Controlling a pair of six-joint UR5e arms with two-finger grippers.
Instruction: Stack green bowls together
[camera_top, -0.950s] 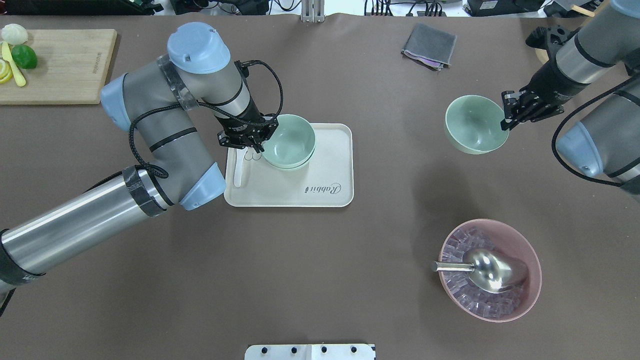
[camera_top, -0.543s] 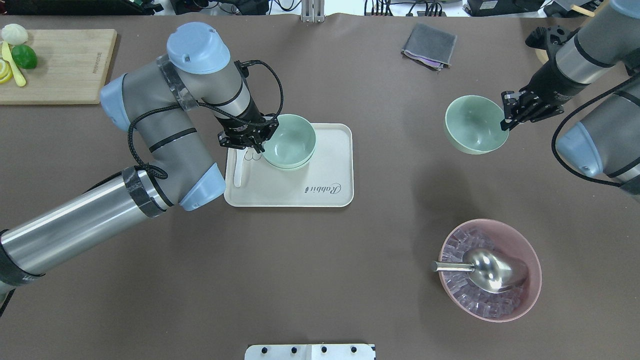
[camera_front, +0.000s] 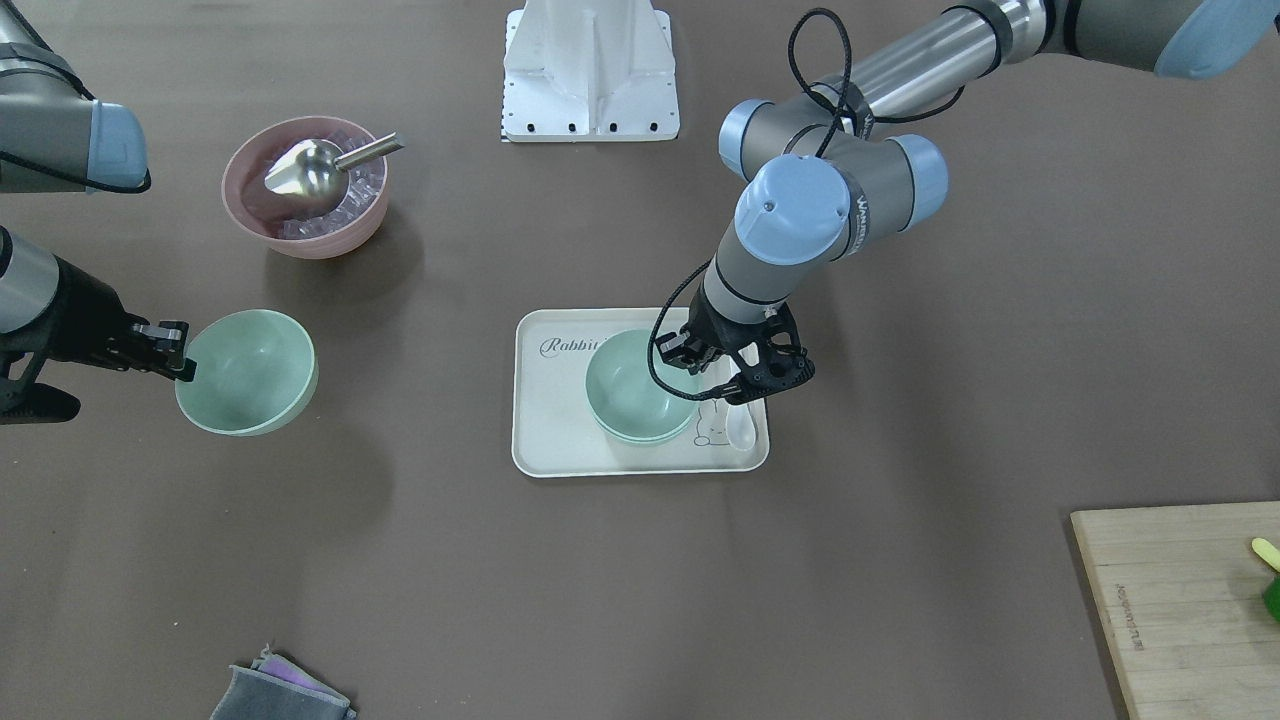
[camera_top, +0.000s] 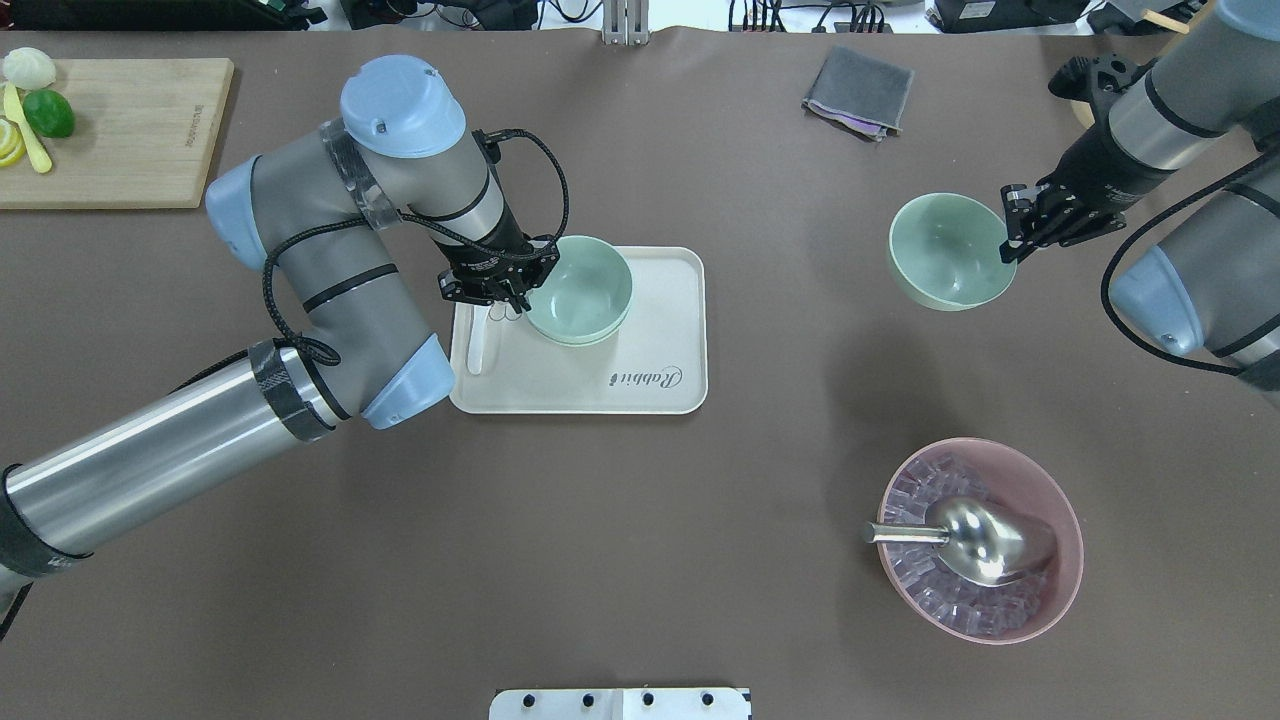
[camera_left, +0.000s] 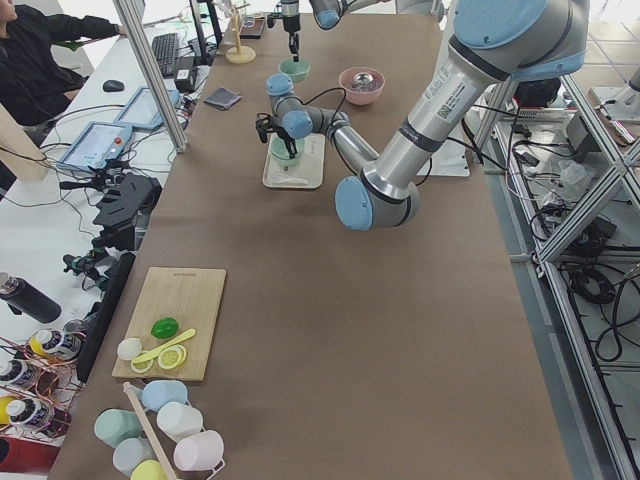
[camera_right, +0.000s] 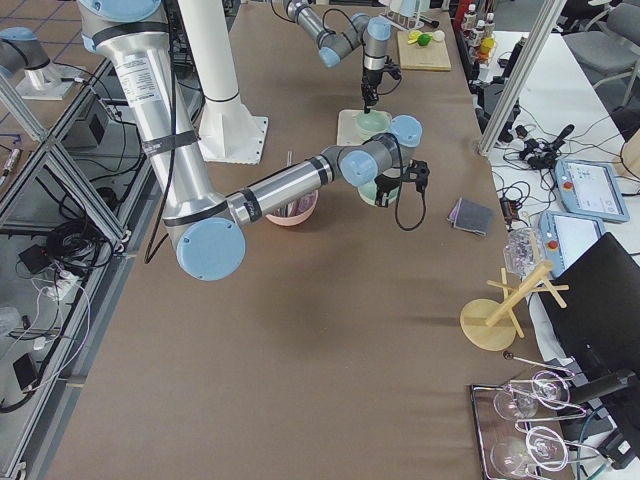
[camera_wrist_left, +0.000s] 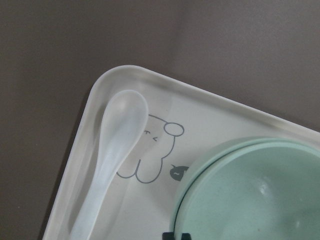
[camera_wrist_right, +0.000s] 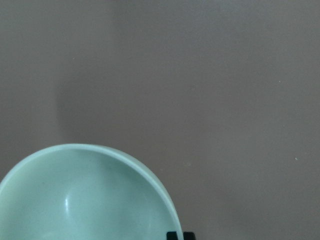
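Note:
Two green bowls (camera_top: 580, 290) sit nested on a cream tray (camera_top: 650, 390) left of centre, also seen from the front (camera_front: 635, 385). My left gripper (camera_top: 512, 292) is shut on the near-left rim of the top bowl (camera_wrist_left: 250, 195). A third green bowl (camera_top: 950, 250) hangs tilted above the table at the right, casting a shadow below it. My right gripper (camera_top: 1008, 243) is shut on its right rim. The bowl also shows in the front view (camera_front: 248, 372) and the right wrist view (camera_wrist_right: 85, 195).
A white spoon (camera_top: 478, 345) lies on the tray's left side beside the bowls. A pink bowl with ice and a metal scoop (camera_top: 980, 540) stands at front right. A grey cloth (camera_top: 858, 90) lies at the back, and a cutting board (camera_top: 110, 130) with fruit at far left.
My left arm has barely moved, and the top bowl still sits in the one under it. The right gripper and its bowl have barely moved.

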